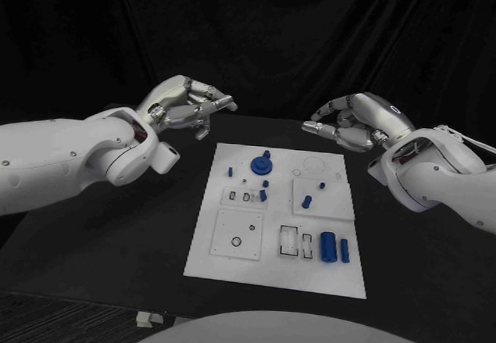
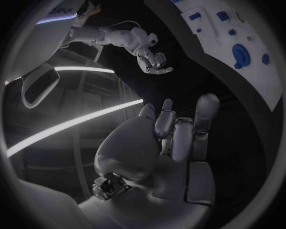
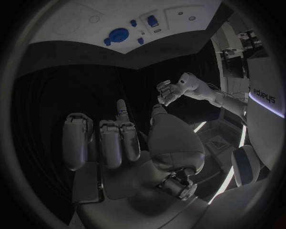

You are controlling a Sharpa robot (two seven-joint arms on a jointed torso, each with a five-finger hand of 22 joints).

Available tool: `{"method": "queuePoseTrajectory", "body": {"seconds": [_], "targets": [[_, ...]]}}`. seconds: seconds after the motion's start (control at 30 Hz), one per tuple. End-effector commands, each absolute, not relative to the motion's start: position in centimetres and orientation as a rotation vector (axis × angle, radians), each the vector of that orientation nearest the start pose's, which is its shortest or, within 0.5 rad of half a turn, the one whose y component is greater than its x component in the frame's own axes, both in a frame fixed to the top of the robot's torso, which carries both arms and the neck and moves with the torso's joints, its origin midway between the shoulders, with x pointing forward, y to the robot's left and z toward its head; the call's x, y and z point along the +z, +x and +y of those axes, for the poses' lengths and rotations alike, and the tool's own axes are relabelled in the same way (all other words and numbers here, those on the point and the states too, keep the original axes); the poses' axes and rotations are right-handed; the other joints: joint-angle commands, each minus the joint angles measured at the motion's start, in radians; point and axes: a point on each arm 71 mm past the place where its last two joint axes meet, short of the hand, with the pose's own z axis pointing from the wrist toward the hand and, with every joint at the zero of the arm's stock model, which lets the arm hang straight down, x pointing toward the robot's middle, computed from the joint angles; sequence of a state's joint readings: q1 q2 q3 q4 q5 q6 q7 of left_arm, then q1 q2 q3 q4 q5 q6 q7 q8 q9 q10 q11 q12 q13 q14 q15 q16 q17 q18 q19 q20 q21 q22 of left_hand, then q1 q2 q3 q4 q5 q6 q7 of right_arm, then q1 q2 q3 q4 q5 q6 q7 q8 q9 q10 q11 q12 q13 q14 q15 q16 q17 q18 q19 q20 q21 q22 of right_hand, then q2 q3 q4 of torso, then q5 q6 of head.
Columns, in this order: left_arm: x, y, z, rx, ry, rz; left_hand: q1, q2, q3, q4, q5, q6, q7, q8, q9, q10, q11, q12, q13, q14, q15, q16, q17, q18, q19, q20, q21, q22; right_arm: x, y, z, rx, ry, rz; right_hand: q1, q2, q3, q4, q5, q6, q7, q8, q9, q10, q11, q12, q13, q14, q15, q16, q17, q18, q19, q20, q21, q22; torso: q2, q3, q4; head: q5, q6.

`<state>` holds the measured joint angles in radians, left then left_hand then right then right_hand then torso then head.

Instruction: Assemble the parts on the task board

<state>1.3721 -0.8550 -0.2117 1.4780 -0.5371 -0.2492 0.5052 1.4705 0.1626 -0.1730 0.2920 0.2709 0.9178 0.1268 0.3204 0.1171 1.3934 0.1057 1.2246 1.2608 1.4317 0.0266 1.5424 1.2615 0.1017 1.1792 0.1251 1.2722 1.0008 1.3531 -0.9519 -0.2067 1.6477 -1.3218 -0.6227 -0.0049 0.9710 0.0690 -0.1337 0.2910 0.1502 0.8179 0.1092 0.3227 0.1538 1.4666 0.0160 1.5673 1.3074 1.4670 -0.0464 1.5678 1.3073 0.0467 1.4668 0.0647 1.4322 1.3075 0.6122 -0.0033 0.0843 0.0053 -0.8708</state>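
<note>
Beside the task board (image 1: pixel 275 273), bare black table (image 1: pixel 108 249)

The left hand (image 1: pixel 188 104) and right hand (image 1: pixel 350 121) look like silvery metal with a dull sheen; below them, the task board (image 1: pixel 229 264) is smooth matt white — its parts (image 1: pixel 261 166) blue plastic.

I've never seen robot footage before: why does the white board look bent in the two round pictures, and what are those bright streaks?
Head view: the board has straight edges and is evenly lit against a dark table. Left wrist view: a fisheye lens curves the board; the bright streaks are strip lights in the room behind the left hand. Right wrist view: the same bending of the board, beyond the right hand.
</note>
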Motion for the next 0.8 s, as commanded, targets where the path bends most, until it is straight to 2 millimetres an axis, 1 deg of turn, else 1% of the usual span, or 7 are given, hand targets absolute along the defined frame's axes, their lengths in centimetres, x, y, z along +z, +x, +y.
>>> {"method": "queuePoseTrajectory", "body": {"seconds": [0.03, 0.1, 0.2, 0.43, 0.5, 0.7, 0.8], "targets": [[-15.1, 50.3, 18.8, -1.143, -0.016, 1.809, -0.101, 0.023, -0.053, 0.001, -0.067, 0.038, -0.019, 0.042, 0.023, 0.177, -0.065, 0.346, 0.310, 0.139, -0.017, 0.028, 0.309, -0.050, 0.194, -0.015, 0.199, 0.325, -14.7, 46.6, -22.8, 0.761, 0.036, 1.443, 0.008, 0.013, -0.011, -0.001, 0.010, 0.013, 0.001, 0.009, 0.004, 0.104, 0.010, 0.004, 0.263, 0.104, 0.008, 0.003, 0.263, -0.012, 0.038, 0.004, 0.001, 0.217, -0.009, 0.0085, -0.0094, 0.002, 0.003], [-15.5, 50.8, 17.1, -1.032, 0.066, 1.979, -0.195, 0.046, -0.091, 0.000, -0.128, 0.056, -0.024, 0.053, 0.033, 0.177, -0.062, 0.346, 0.310, 0.139, -0.024, 0.028, 0.309, -0.063, 0.242, -0.015, 0.232, 0.393, -14.8, 46.5, -23.0, 0.758, 0.047, 1.456, 0.016, 0.016, -0.014, -0.002, 0.018, 0.016, 0.001, 0.011, 0.005, 0.104, 0.012, 0.004, 0.263, 0.104, 0.009, 0.003, 0.263, -0.012, 0.038, 0.005, 0.001, 0.217, -0.012, 0.0134, -0.0119, 0.006, 0.004], [-16.0, 51.1, 15.2, -0.892, 0.154, 2.153, -0.249, 0.067, -0.123, 0.001, -0.143, 0.056, -0.024, 0.054, 0.045, 0.177, -0.066, 0.346, 0.310, 0.139, -0.027, 0.028, 0.309, -0.071, 0.273, -0.017, 0.254, 0.440, -15.1, 46.4, -23.2, 0.753, 0.058, 1.469, 0.035, 0.021, -0.021, -0.002, 0.036, 0.019, 0.002, 0.014, 0.006, 0.104, 0.014, 0.004, 0.263, 0.104, 0.011, 0.003, 0.263, -0.012, 0.038, 0.007, 0.002, 0.217, -0.015, 0.0175, -0.0155, 0.012, 0.005], [-16.9, 51.4, 10.4, -0.597, 0.305, 2.367, -0.283, 0.092, -0.145, -0.002, -0.087, 0.070, -0.025, 0.029, 0.061, 0.177, -0.068, 0.346, 0.310, 0.139, -0.030, 0.028, 0.309, -0.088, 0.338, -0.015, 0.281, 0.516, -15.7, 46.0, -23.8, 0.739, 0.080, 1.507, 0.060, 0.027, -0.030, -0.002, 0.057, 0.021, 0.003, 0.017, 0.008, 0.104, 0.017, 0.004, 0.263, 0.104, 0.014, 0.003, 0.263, -0.011, 0.037, 0.010, 0.001, 0.217, -0.021, 0.0289, -0.0274, 0.021, 0.012], [-17.0, 51.2, 9.4, -0.535, 0.333, 2.397, -0.277, 0.093, -0.142, -0.004, -0.088, 0.082, -0.029, 0.028, 0.065, 0.177, -0.071, 0.346, 0.310, 0.139, -0.032, 0.028, 0.309, -0.089, 0.346, -0.017, 0.284, 0.523, -15.9, 46.0, -23.9, 0.734, 0.084, 1.519, 0.067, 0.029, -0.035, -0.002, 0.066, 0.022, 0.004, 0.017, 0.009, 0.104, 0.018, 0.004, 0.263, 0.104, 0.014, 0.003, 0.263, -0.011, 0.037, 0.011, 0.001, 0.217, -0.023, 0.0295, -0.0286, 0.019, 0.011], [-17.3, 50.9, 7.7, -0.395, 0.372, 2.442, -0.319, 0.094, -0.154, -0.001, -0.143, 0.128, -0.041, 0.017, 0.082, 0.177, -0.083, 0.346, 0.310, 0.139, -0.044, 0.028, 0.309, -0.090, 0.350, -0.028, 0.285, 0.527, -16.4, 45.8, -24.0, 0.725, 0.092, 1.549, 0.080, 0.032, -0.044, -0.001, 0.084, 0.021, 0.005, 0.018, 0.009, 0.104, 0.019, 0.004, 0.263, 0.104, 0.016, 0.003, 0.263, -0.011, 0.036, 0.012, -0.001, 0.216, -0.021, 0.0335, -0.0335, 0.022, 0.014], [-17.5, 50.8, 7.2, -0.339, 0.373, 2.452, -0.343, 0.089, -0.161, -0.002, -0.160, 0.158, -0.051, 0.016, 0.095, 0.177, -0.092, 0.346, 0.310, 0.139, -0.053, 0.028, 0.309, -0.090, 0.352, -0.036, 0.285, 0.528, -16.6, 45.8, -24.0, 0.722, 0.093, 1.562, 0.082, 0.033, -0.045, -0.001, 0.087, 0.022, 0.005, 0.018, 0.009, 0.104, 0.019, 0.004, 0.263, 0.104, 0.016, 0.003, 0.263, -0.011, 0.036, 0.013, -0.001, 0.216, -0.017, 0.0328, -0.0356, 0.023, 0.018]]}}
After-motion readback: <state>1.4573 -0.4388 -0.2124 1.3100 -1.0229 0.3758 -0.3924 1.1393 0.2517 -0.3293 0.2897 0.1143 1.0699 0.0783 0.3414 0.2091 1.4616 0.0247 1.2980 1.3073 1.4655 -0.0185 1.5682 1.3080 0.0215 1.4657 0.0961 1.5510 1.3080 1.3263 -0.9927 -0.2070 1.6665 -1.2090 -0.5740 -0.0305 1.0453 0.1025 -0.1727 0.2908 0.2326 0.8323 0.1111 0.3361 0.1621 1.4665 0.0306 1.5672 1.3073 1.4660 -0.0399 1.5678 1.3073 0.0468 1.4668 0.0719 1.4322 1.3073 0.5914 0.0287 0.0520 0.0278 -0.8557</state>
